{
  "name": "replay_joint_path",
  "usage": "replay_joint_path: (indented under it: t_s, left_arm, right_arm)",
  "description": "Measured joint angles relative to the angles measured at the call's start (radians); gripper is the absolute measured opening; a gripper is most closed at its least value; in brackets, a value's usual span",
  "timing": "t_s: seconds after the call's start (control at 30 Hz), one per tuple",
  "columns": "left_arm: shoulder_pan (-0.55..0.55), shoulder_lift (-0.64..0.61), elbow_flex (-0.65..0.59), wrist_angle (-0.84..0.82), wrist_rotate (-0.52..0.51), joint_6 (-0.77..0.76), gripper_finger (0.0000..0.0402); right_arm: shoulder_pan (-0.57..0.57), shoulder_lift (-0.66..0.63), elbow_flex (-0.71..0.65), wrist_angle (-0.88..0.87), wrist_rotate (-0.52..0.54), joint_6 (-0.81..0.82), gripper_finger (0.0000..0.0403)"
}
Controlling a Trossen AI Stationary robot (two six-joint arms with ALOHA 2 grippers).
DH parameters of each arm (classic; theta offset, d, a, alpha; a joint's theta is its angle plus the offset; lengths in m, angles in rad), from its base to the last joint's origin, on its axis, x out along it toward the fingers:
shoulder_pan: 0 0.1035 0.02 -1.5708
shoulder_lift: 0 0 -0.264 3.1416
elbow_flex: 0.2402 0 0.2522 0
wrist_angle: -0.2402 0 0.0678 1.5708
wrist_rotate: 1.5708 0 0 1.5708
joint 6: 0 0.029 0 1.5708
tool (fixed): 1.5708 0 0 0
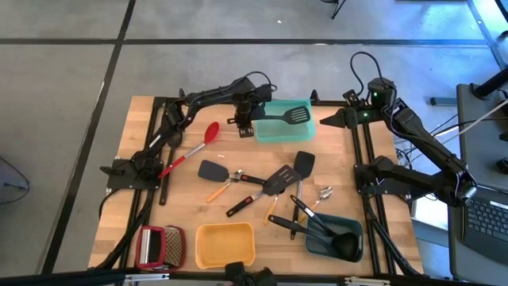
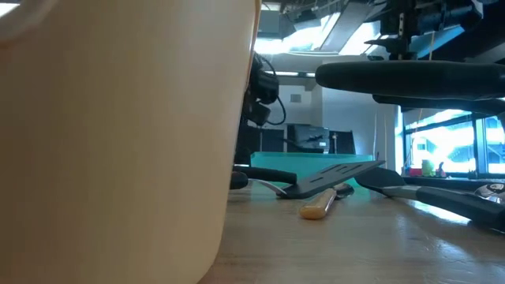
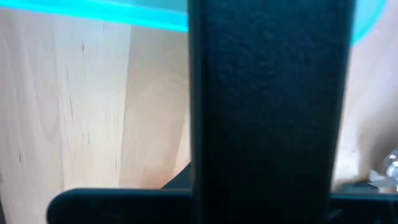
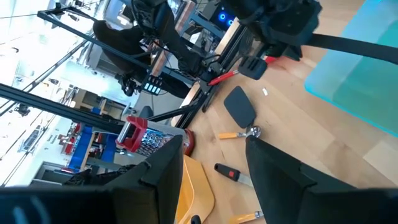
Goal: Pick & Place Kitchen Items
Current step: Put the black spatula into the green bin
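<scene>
left gripper point(image 1: 245, 125) | you're pinching the slotted turner point(image 1: 287, 117) handle shut | its long axis is running sideways into the teal tray point(image 1: 274, 133) | right gripper point(image 1: 337, 121) is idling agape, empty

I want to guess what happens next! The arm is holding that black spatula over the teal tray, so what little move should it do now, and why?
Probably open the fingers. The left gripper is shut on the handle of the black slotted spatula, whose head already lies over the teal tray. Letting go would likely leave it in the tray. The right gripper waits open by the table's edge.
</scene>
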Motion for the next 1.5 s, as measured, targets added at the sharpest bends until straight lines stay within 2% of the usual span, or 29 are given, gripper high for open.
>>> replay_joint_path:
  t_s: [0.27,0.8,1.03,1.2,1.33,1.5]
  left_arm:
    - [-0.002,0.043,0.000,0.024,0.000,0.027,0.0018]
    - [0.000,0.044,0.000,0.082,-0.019,0.038,0.0023]
    - [0.000,0.045,0.000,0.076,-0.045,0.043,0.0020]
    - [-0.001,0.045,0.000,0.070,-0.046,0.043,0.0022]
    - [-0.003,0.045,0.000,0.069,-0.046,0.043,0.0022]
    - [-0.004,0.045,0.000,0.061,-0.046,0.043,0.0020]
  right_arm:
    - [0.000,0.000,0.000,0.001,0.002,0.000,0.0177]
    - [0.001,0.003,0.000,-0.003,0.023,0.000,0.0177]
    - [0.000,0.096,0.000,-0.220,0.261,-0.051,0.0177]
    - [-0.005,0.235,0.000,-0.229,0.286,-0.104,0.0177]
    - [-0.013,0.338,0.000,-0.195,0.351,-0.118,0.0177]
    - [-0.050,0.398,0.000,-0.206,0.400,-0.163,0.0177]
